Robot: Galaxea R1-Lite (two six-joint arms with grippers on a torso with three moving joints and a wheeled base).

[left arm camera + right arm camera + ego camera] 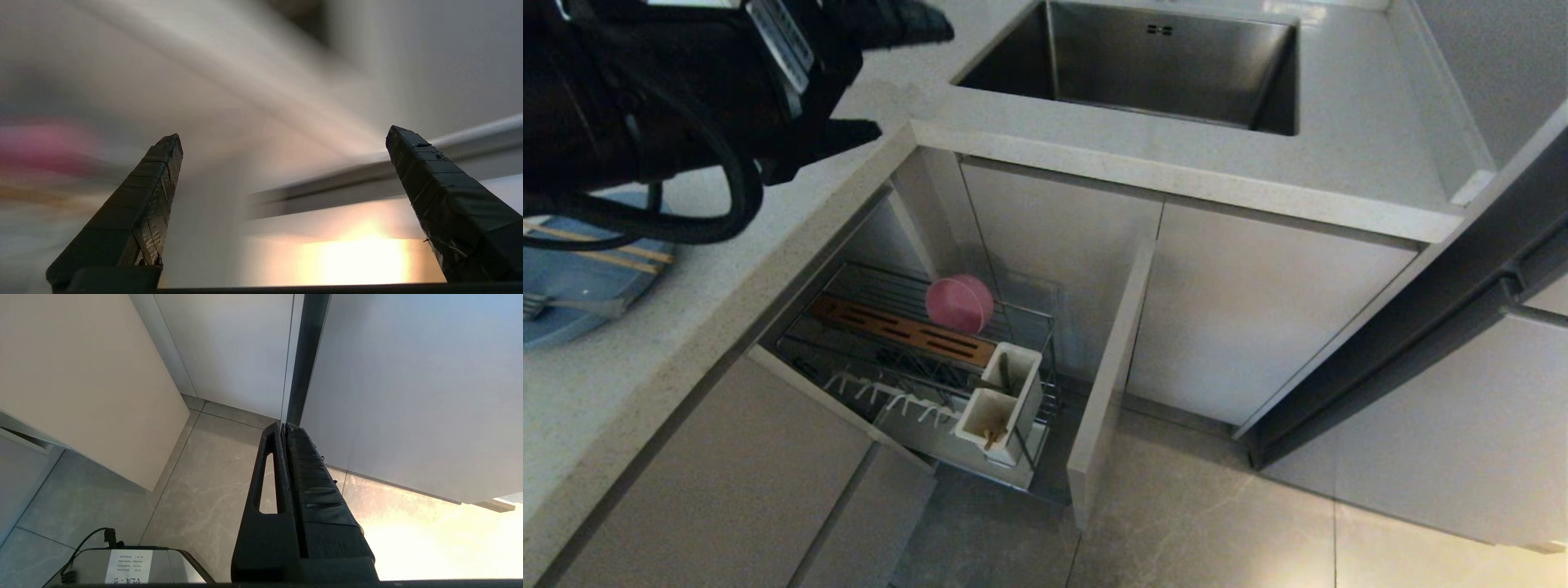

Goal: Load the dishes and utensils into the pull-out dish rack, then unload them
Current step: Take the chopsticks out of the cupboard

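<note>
The pull-out dish rack (1045,359) stands drawn out below the counter. A pink bowl (960,303) rests in it behind the brown wooden strip (903,329). In its white utensil box (1005,400), a grey handle (1005,371) shows in the far compartment and something tan in the near one. On the counter at far left lies the blue plate (564,282), carrying the chopsticks (600,249) and the fork (572,306). My left gripper (890,77) (284,139) hovers open and empty above the counter edge. My right gripper (283,425) is shut on nothing, low over the floor.
The steel sink (1160,65) is set into the counter at the back. The rack's beige front panel (1111,367) juts out over the tiled floor (1217,523). Closed cabinet fronts (1258,318) flank the opening. Part of my base (122,565) shows by the right arm.
</note>
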